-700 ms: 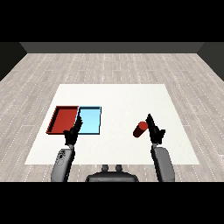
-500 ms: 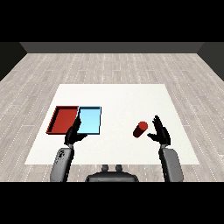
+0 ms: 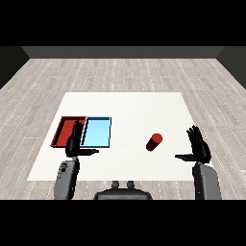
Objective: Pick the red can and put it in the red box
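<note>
The red can (image 3: 154,142) stood upright on the white desk (image 3: 134,108), well to the right of both trays and apart from them, its round top facing up. It sat to the left of the right hand (image 3: 198,150), with bare desk between them, so that hand was plainly the nearer one and any reach would likely have to travel leftward across that gap. The right hand stood upright with its fingers (image 3: 194,136) straight and spread and its thumb pointing toward the can, holding nothing. The left hand (image 3: 74,145) hung at the near edge of the red tray (image 3: 61,132), beside the light blue tray (image 3: 97,132), fingers straight and close together, thumb out, empty. It covered part of the red tray's near rim, and whether it touched the tray could not be made out.
</note>
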### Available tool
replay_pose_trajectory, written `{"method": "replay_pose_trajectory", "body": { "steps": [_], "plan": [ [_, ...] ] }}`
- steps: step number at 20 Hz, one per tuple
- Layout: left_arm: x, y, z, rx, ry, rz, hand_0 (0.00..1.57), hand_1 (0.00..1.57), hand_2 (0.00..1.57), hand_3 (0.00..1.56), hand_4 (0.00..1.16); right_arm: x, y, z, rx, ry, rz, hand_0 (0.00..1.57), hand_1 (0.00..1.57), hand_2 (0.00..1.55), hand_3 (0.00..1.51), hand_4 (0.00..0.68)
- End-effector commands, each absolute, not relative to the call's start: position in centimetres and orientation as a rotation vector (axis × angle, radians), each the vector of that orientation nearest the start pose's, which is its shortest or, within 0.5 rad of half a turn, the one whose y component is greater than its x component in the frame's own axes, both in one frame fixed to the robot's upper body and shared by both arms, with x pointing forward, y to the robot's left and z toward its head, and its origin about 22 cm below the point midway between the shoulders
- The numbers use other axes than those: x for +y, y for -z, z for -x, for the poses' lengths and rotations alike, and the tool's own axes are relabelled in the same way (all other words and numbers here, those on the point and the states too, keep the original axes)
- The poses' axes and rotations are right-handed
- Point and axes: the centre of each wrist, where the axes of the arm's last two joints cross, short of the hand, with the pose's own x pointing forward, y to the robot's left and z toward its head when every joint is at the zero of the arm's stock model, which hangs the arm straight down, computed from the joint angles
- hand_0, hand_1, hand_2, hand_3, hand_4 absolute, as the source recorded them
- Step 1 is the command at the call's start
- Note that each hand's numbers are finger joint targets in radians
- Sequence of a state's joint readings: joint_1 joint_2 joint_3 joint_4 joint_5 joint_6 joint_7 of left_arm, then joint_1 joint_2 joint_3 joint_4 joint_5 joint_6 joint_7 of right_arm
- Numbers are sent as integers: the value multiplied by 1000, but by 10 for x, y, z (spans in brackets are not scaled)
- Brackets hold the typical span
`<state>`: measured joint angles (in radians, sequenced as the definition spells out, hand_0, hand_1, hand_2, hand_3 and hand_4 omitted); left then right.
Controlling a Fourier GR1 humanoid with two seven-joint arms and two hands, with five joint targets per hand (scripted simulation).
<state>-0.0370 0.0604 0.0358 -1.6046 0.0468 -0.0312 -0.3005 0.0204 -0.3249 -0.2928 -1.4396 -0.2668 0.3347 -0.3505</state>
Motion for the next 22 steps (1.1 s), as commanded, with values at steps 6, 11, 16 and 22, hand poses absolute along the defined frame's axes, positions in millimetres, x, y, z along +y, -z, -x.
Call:
{"method": "replay_pose_trajectory", "body": {
  "steps": [6, 11, 16, 22],
  "plan": [
    [246, 0, -252, -2019, 12, 10, 0, 0, 0, 0, 0, -411, -2, -222, -1914, -31, -30, 0, 0, 0, 0, 0],
    [239, -8, -249, -2030, -15, 8, 0, 0, 0, 0, 0, -400, 3, -244, -1900, -40, -52, 0, 0, 0, 0, 0],
    [238, -5, -262, -2023, -29, 18, 0, 0, 0, 0, 0, -393, -6, -227, -1845, -66, -97, 0, 0, 0, 0, 0],
    [247, -9, -246, -2059, -38, 61, 0, 0, 0, 0, 0, -370, 19, -261, -1803, -14, -137, 0, 0, 0, 0, 0]
  ]
}}
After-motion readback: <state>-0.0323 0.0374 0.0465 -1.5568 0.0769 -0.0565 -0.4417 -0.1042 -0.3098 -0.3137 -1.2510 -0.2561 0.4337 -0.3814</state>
